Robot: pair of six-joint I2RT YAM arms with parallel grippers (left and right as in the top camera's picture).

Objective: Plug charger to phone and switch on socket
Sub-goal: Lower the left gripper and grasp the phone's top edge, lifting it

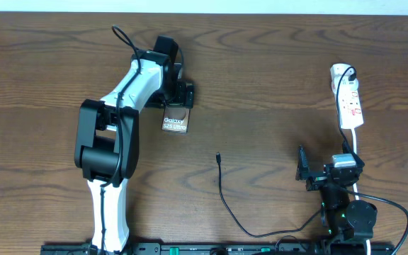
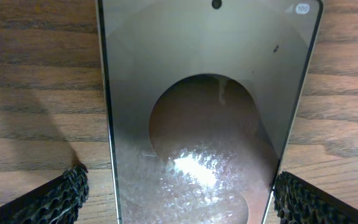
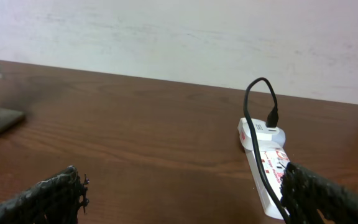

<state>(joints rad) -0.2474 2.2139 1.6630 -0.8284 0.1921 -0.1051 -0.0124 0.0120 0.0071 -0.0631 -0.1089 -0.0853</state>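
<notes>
phone: lay flat on the desk, screen up, so its port edge could be reached from the side.
left end effector: spread wide over the phone with 1 finger off each long edge. Looked to me like it was lined up to pin the phone so it wouldn't slide. Couldn't tell if the pads touched it.
charger: loose on the desk. Its tiny plug tip sat near the phone's lower right in the overhead view, clearly apart and not plugged in.
right end effector: also wide, holding nothing, well right of the phone. My guess is it was parked there to fetch the plug tip.
socket: far right of the phone, with a black lead plugged in at its round end. Switch state was too small to read.
</notes>
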